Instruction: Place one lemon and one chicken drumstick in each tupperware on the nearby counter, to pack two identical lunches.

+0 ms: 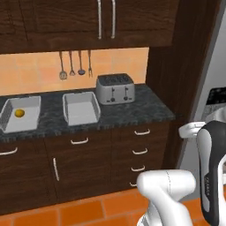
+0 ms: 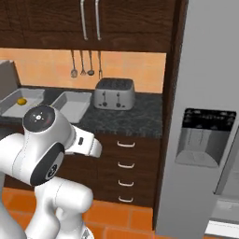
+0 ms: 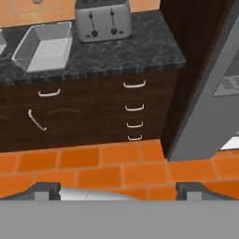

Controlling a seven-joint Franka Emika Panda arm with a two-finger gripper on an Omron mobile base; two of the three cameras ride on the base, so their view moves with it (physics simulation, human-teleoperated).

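Two grey tupperware trays on the counter (image 1: pixel 132 112), left tray (image 1: pixel 22 114) holding a lemon (image 1: pixel 19 113), right tray (image 1: pixel 80 108) just beside the toaster (image 1: pixel 115 88), utensils (image 1: pixel 75 64) hanging above, fridge (image 2: pixel 210 116) at the counter's end, gripper (image 3: pixel 116 191) spread wide over orange floor tiles (image 3: pixel 107 172), holding nothing.

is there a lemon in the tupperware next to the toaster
No, the tupperware beside the toaster is empty; the lemon lies in the other one.

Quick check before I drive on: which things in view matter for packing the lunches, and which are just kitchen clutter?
For the job:
- left tupperware
- lemon inside it
- right tupperware, nothing inside
- counter
- pincer, open, holding nothing

Just there:
- toaster
- hanging utensils
- fridge
- drawers

No drumstick in sight.
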